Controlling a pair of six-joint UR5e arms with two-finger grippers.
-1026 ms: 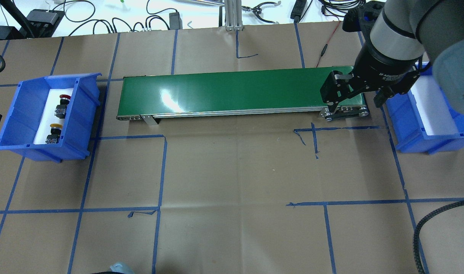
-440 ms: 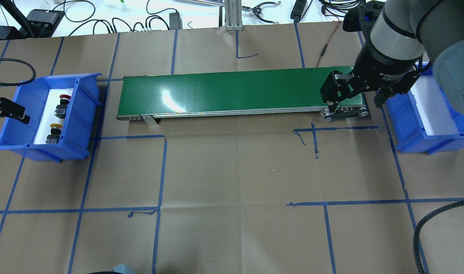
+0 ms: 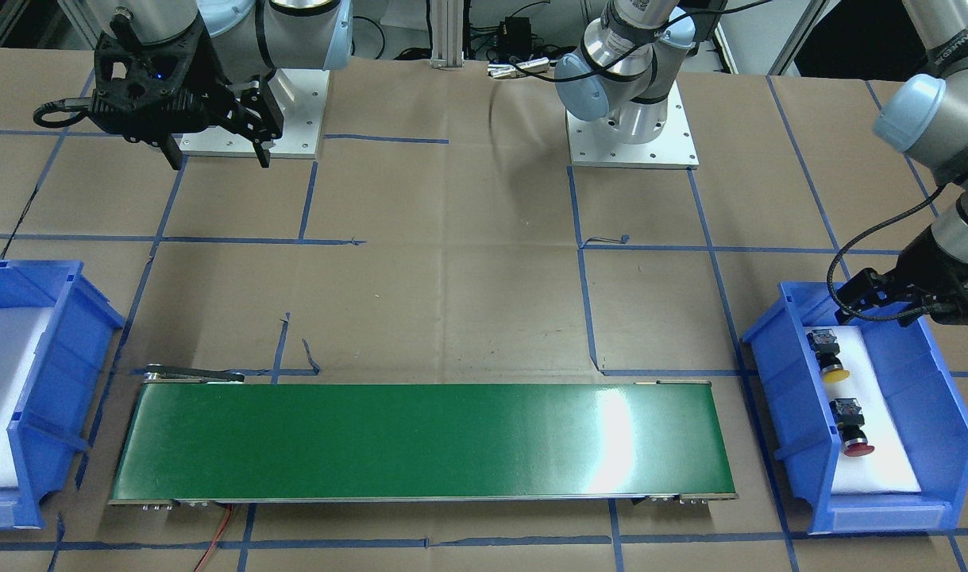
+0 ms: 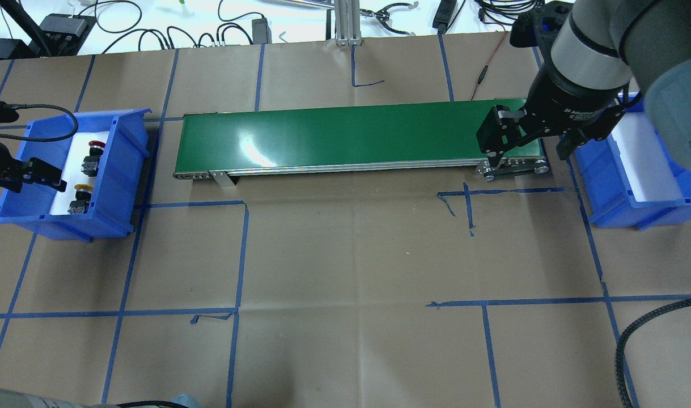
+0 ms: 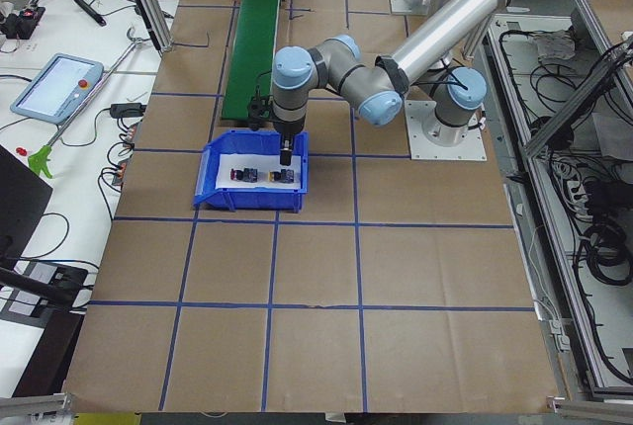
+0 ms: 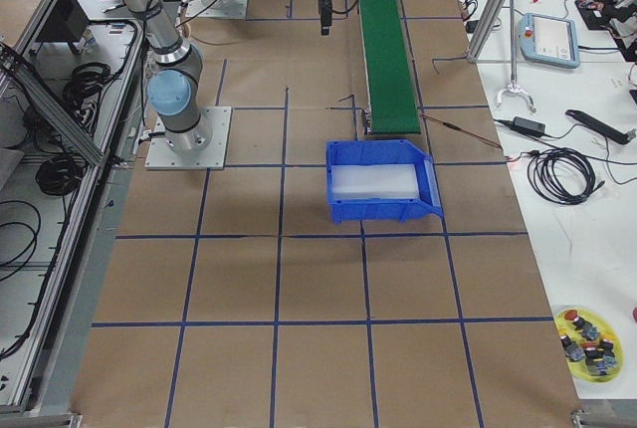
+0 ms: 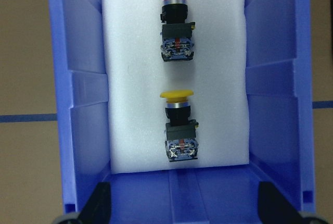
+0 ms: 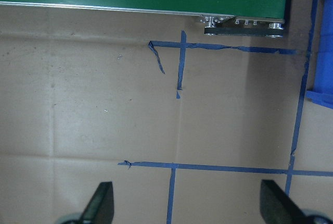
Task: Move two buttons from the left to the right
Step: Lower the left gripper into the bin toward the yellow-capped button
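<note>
While I watch the left wrist feed, the left gripper (image 7: 184,209) hangs over the near end of the left blue bin (image 7: 83,94) with its jaws spread wide. Its two dark fingertips (image 7: 101,203) show at the bottom corners of that view, roughly as far apart as the bin's walls. It holds nothing and touches nothing.

Both buttons lie on the white foam pad (image 7: 130,52) inside this bin, on their sides and in line, caps pointing away from the gripper. The yellow button (image 7: 178,125) is the nearer one and sits between the spread fingertips' lines. The red button (image 7: 176,23) lies beyond it at the far end, apart from the yellow one.

On my overhead feed the right gripper (image 4: 529,147) hovers by the right end of the green conveyor (image 4: 351,139), beside the right blue bin (image 4: 606,187). Its jaws are also wide apart and empty. Its wrist feed shows brown paper and blue tape lines below, with the green conveyor along the top edge and part of the blue bin at the right edge.
</note>
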